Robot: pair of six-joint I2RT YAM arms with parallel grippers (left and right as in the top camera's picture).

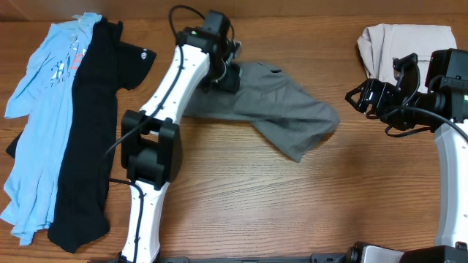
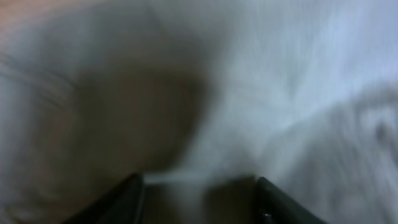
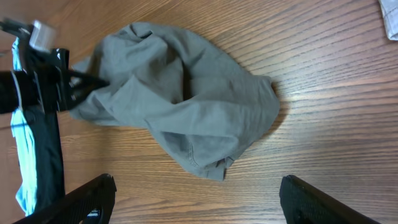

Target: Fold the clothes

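Observation:
The grey-olive shorts (image 1: 281, 109) lie crumpled mid-table and also show in the right wrist view (image 3: 186, 99). My left gripper (image 1: 223, 74) is down at their far left end. Seen from the right wrist camera (image 3: 93, 84), its fingers are still open at the fabric edge. The left wrist view is blurred, with pale-grey cloth (image 2: 249, 93) filling it and showing between the fingers (image 2: 199, 190). My right gripper (image 1: 365, 96) is open and empty, right of the shorts, its fingers (image 3: 198, 199) wide apart over bare wood. A black T-shirt (image 1: 88, 153) and a light-blue shirt (image 1: 36, 109) lie spread at the left.
A folded beige garment (image 1: 406, 40) sits at the far right corner, behind my right gripper. The wooden table (image 1: 292, 212) is bare in front of the shorts. The left arm's base (image 1: 164, 259) stands between the black T-shirt and the shorts.

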